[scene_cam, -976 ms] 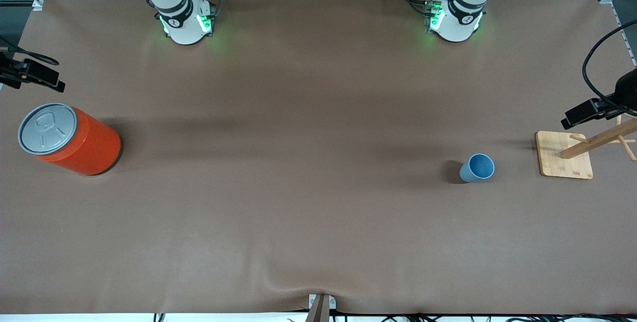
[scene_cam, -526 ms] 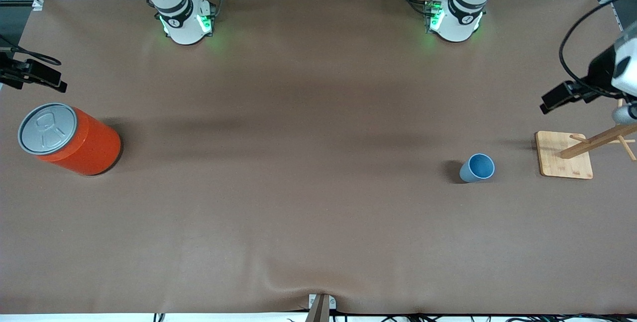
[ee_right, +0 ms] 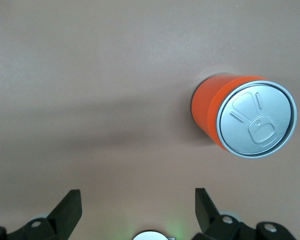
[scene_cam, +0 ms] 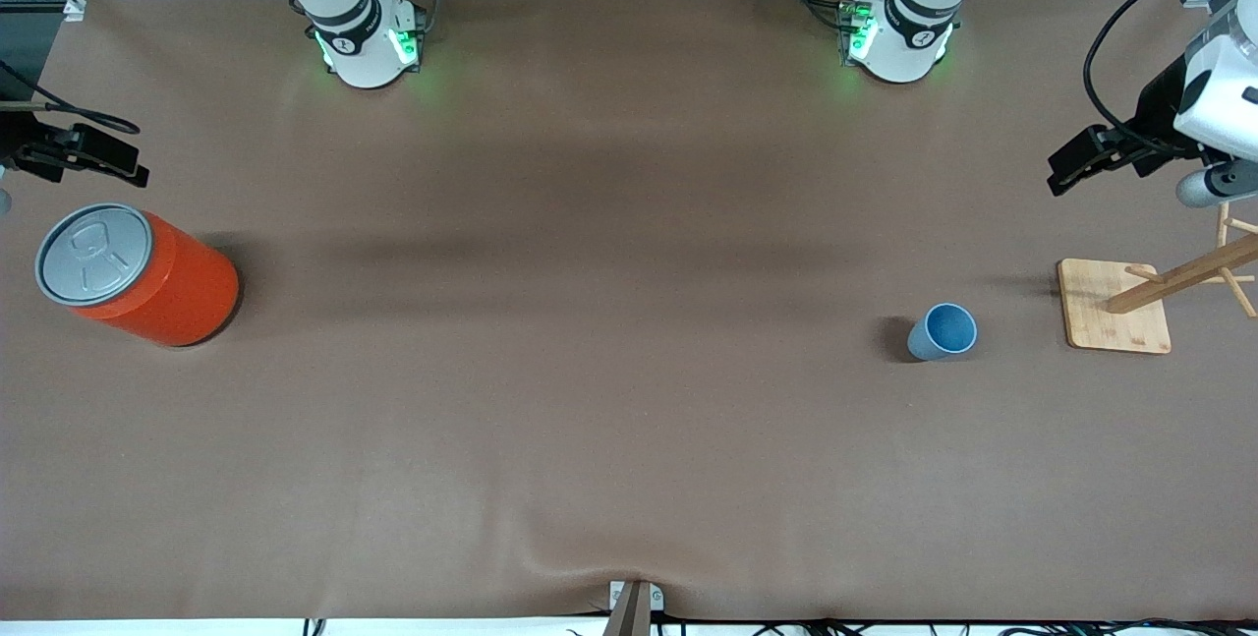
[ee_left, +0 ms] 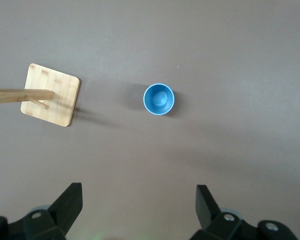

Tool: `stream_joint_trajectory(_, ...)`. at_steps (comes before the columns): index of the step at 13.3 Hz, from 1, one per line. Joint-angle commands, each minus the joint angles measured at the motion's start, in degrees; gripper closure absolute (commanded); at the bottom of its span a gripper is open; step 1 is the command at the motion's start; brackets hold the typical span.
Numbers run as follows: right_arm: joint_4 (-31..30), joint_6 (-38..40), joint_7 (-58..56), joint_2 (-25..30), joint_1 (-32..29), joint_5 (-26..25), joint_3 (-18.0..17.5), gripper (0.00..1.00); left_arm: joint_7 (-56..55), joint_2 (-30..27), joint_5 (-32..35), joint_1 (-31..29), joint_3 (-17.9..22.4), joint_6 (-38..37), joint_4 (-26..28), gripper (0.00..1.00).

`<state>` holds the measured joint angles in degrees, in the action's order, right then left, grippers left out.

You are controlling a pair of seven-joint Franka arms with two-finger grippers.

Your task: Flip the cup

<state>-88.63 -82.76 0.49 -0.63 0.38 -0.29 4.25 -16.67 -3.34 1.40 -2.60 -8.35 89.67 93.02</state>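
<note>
The small light-blue cup (scene_cam: 943, 331) stands upright on the brown table with its mouth up, toward the left arm's end. From above in the left wrist view the cup (ee_left: 159, 99) shows its round inside. My left gripper (ee_left: 139, 192) hangs high over the table, open and empty, well apart from the cup. Its hand (scene_cam: 1214, 95) shows at the edge of the front view, over the table's end. My right gripper (ee_right: 138, 195) is open and empty, high over the right arm's end of the table beside the orange can.
A large orange can (scene_cam: 147, 277) with a grey pull-tab lid (ee_right: 256, 119) stands at the right arm's end. A wooden peg stand on a square board (scene_cam: 1115, 307) sits beside the cup at the left arm's end, also in the left wrist view as the board (ee_left: 50, 95).
The left hand has moved away from over the wooden stand toward the bases' side and shows more fully. The right hand has shifted slightly. Cup and can have not moved.
</note>
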Motion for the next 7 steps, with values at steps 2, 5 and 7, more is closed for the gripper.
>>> stream_joint_trajectory(2,-3.29,-1.78,-0.06,1.94,-0.55,0.46,0.14,0.0,8.74,-2.98,0.44,0.76,2.11,-1.6,1.55,0.0)
stream_joint_trajectory(5,-5.77,-3.63,-0.14,3.88,-1.96,1.43,0.14,0.0,9.11,-2.72,-0.08,0.76,2.46,-2.57,0.85,0.0)
stream_joint_trajectory(7,-5.33,-3.55,-0.06,3.89,-1.79,1.34,-0.03,0.0,9.02,-2.55,-0.96,0.84,2.99,-2.57,-0.12,0.0)
